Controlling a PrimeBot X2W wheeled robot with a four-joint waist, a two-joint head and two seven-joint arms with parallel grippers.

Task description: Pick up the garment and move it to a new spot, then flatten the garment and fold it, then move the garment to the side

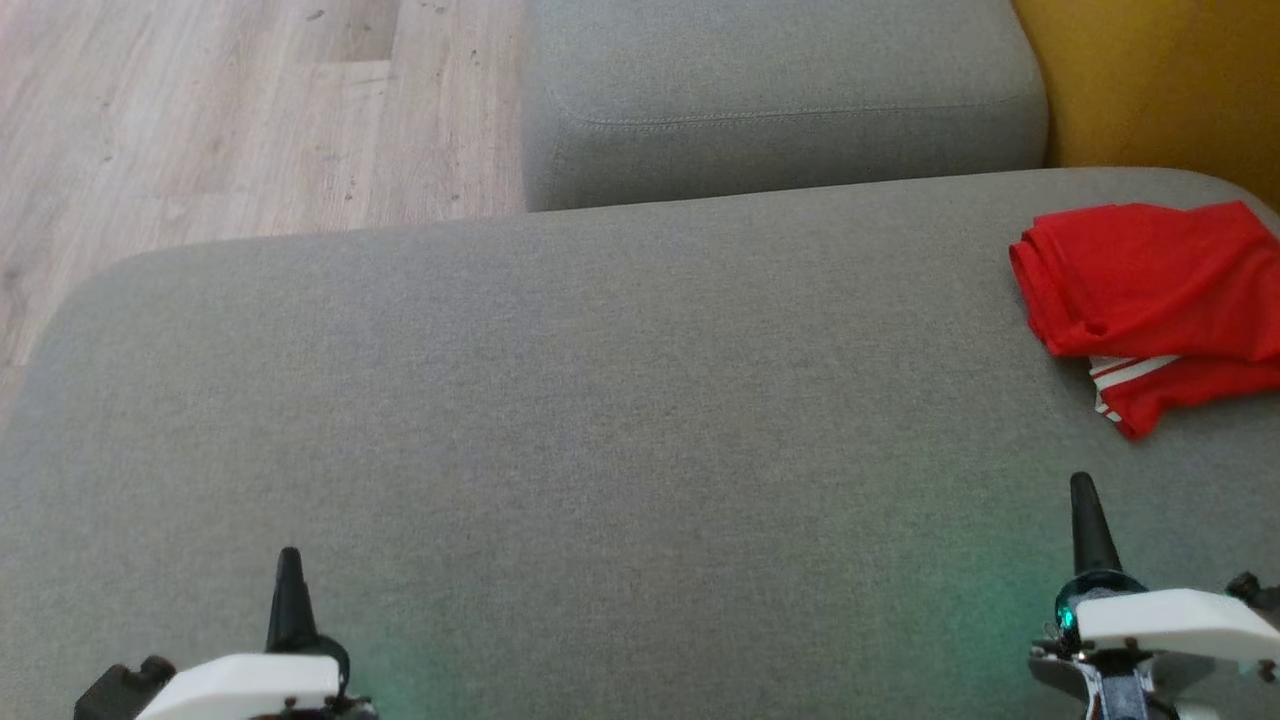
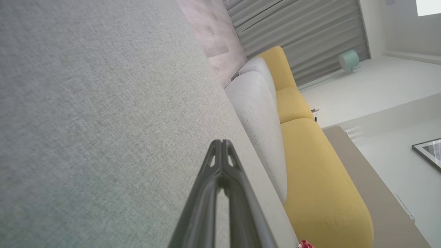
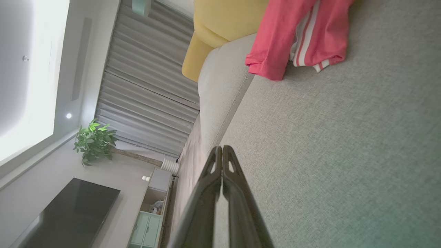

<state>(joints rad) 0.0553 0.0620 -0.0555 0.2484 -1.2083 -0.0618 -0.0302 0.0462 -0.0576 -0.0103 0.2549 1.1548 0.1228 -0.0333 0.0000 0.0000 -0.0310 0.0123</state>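
Observation:
The garment point(image 1: 1155, 290) is red with white stripes and lies folded at the far right of the grey sofa seat point(image 1: 600, 400). The right wrist view has the garment point(image 3: 293, 38) at its top, and a scrap of it point(image 2: 305, 244) peeps in at the bottom of the left wrist view. My right gripper point(image 1: 1085, 490) is shut and empty, hovering over the seat a little short of the garment. Far to the left, my left gripper point(image 1: 289, 560) is shut too, with nothing in it. Both pairs of fingertips point(image 2: 222, 143) point(image 3: 222, 148) press together in the wrist views.
A grey cushion block point(image 1: 780, 100) stands behind the seat, with a yellow cushion point(image 1: 1160, 80) at the back right. Wooden floor point(image 1: 220, 120) lies beyond the seat's left and far edges. Grey curtains point(image 3: 148, 79), a potted plant point(image 3: 94, 141) and a dark screen point(image 3: 72, 213) are farther off.

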